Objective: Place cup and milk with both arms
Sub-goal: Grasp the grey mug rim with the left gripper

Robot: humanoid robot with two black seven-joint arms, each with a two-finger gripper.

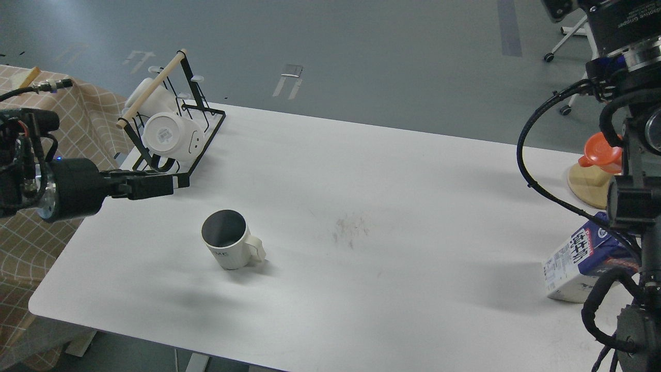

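Note:
A white cup (230, 248) with a dark inside stands upright on the white table (392, 217), left of the middle, its handle pointing right. My left gripper (173, 182) reaches in from the left, slanting down, just above and to the left of the cup and apart from it. It is seen side-on, so its fingers cannot be told apart. A blue and white milk carton (573, 263) stands tilted at the table's right edge, partly hidden behind my right arm (627, 191). The right gripper's fingers are cut off by the top edge of the view.
A black wire rack (193, 150) with a wooden bar holds white cups (165, 133) at the back left corner. An orange object (601, 147) rests on a wooden disc (581, 181) at the far right. A checked cloth (26, 248) lies left of the table.

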